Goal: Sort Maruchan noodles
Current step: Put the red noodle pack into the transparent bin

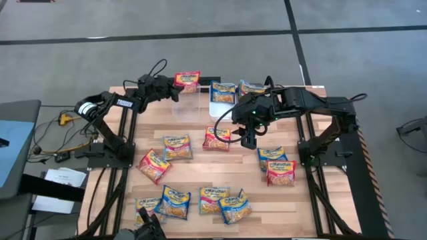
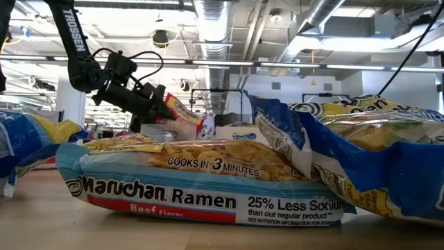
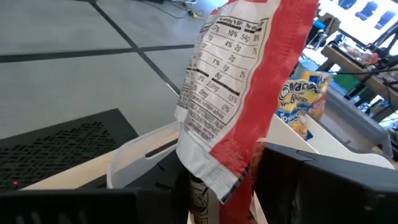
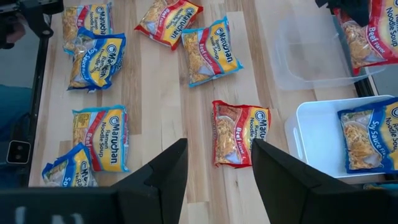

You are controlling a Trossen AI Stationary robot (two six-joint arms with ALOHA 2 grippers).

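left gripper (image 1: 175, 92): out at the far end of the table over the clear bin (image 1: 189, 105). a red packet (image 1: 187, 81) sits between its fingers, standing on edge with its nutrition panel facing the wrist camera. from here i cannot tell how firmly the fingers press on it.
red packet in the low view (image 2: 182, 114): tilted at the gripper's tip, up in the air above the table.
right gripper (image 1: 248, 141): hanging over the middle of the table with its fingers partly open and nothing between them. it is just beside a red beef packet (image 4: 239, 132), which lies flat on the wood, apart from the fingers.
white bin (image 4: 311, 138): next to the clear bin, with a blue packet (image 4: 372, 137) lying inside it.
third bin: another blue packet (image 1: 253, 87) rests at the far right, in what looks like a dark bin; i cannot make out its walls.
loose packets on the table (image 1: 207, 177): a blue one (image 1: 177, 147) and a red one (image 1: 153, 165) on the left, a red one partly over a blue one on the right, and a row along the near edge, mostly blue, some overlapping.
nearest the low camera: a blue-edged beef packet (image 2: 201, 180) lying flat, with another blue packet (image 2: 368, 156) leaning over its right end.
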